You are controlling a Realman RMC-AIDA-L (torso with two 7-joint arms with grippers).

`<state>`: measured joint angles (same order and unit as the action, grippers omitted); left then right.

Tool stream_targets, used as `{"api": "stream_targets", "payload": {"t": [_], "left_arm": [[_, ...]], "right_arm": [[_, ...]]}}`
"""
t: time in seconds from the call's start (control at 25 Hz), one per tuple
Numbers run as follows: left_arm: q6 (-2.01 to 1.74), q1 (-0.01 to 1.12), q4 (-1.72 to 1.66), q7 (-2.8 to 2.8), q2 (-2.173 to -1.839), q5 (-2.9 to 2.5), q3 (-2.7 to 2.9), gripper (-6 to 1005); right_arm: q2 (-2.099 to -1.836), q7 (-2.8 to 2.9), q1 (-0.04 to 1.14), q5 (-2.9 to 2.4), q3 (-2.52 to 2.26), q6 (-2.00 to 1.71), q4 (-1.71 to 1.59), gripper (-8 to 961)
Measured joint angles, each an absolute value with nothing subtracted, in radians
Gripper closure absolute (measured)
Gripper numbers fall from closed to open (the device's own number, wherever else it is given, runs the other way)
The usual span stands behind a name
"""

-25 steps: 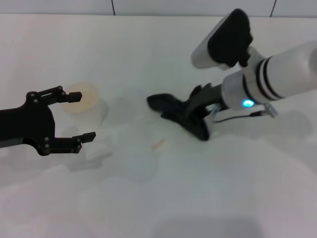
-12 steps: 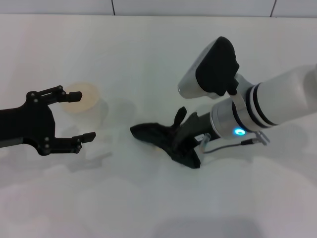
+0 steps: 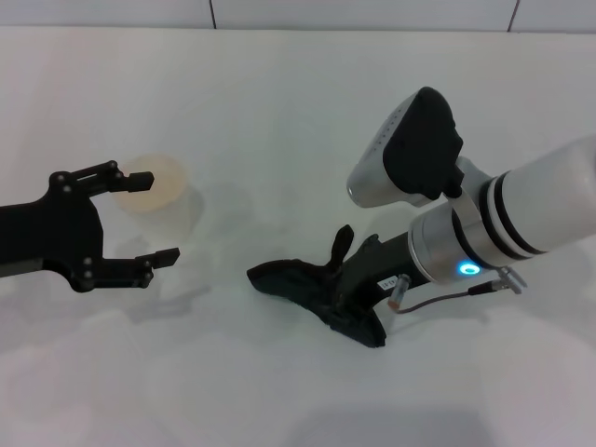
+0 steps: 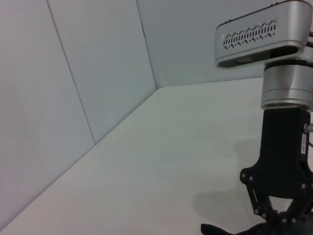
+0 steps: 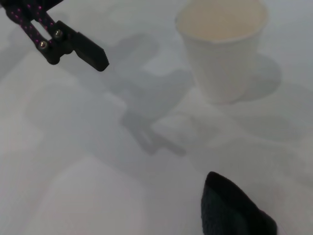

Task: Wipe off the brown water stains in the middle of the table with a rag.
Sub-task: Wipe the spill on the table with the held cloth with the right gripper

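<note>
Rag dragged across the stain spot

The right gripper [image 3: 358, 284], clenched on the rag [image 3: 312, 296], has pulled it nearer; no brown water stains show on the worktop [image 3: 279, 112] now. Left gripper [image 3: 140, 219] parked, spread wide by the cup [image 3: 158, 191].

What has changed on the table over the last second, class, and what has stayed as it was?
The right gripper, shut on the rag, dragged it toward the robot and to its left, over the spot where the small brown stain lay; no stain shows now. The left gripper stayed open and parked beside the cup, which did not move on the table.
</note>
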<state>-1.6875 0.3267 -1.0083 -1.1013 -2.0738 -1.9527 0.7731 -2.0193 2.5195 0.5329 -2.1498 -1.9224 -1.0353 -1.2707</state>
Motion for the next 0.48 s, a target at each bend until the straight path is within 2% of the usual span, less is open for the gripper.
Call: {"api": "stream_targets", "payload": {"t": [0.48], "left_arm": [[-1.687, 0.326, -1.005, -1.093, -2.074, -1.953, 0.773, 110]], "right_arm": [[-2.017, 2.516, 0.541, -2.207, -1.781, -0.966, -1.204, 840]]}}
